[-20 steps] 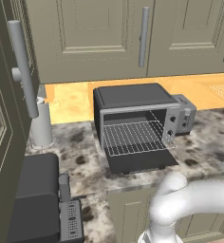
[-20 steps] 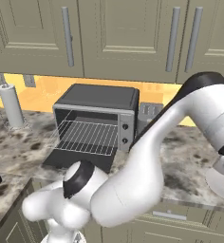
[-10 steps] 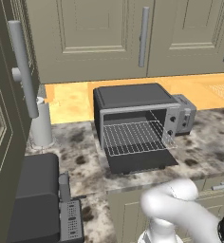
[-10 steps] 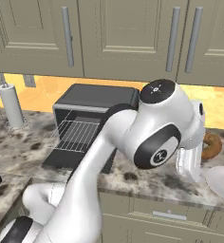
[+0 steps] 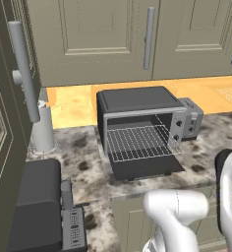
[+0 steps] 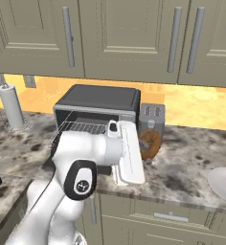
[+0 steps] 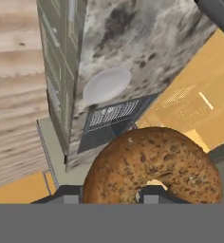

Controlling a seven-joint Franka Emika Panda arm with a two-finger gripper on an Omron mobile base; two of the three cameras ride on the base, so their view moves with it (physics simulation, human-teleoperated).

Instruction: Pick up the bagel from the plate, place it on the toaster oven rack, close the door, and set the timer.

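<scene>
the claw [image 7: 111,193] is closed on the bagel [image 7: 153,167]; the hand view shows the ring seated between the two fingertips, with its centre hole sitting just above them. in the right base view the bagel [image 6: 149,144] hangs clear of the worktop [image 6: 191,162], beside the grey knob panel of the toaster oven [image 6: 98,103]. the plate [image 7: 107,85] lies well beyond the claw, bare, on the marbled surface.

handling properties, judged from appearance:
- weight: light. a small bread ring should load the claw very little.
- stiffness: soft crumb under a firmer crust. it will likely compress under pressure, so the present partial closure looks adequate; further squeezing would risk deforming it.
- surface: seeded, matte crust. slip appears unlikely.
- fragility: low, though seeds and crumbs may shed.

grip location: the claw spans one side of the ring, one fingertip at the outer edge and one toward the hole. this is the preferred hold, since the full width of the ring would need a wider opening.

placement note: the toaster oven rack [image 5: 143,142] lies to the side of the claw, with the door [image 5: 145,168] folded down flat in front of it. the bars are thin and parallel; the bagel should be set down flat across several of them so it cannot tip through.
</scene>
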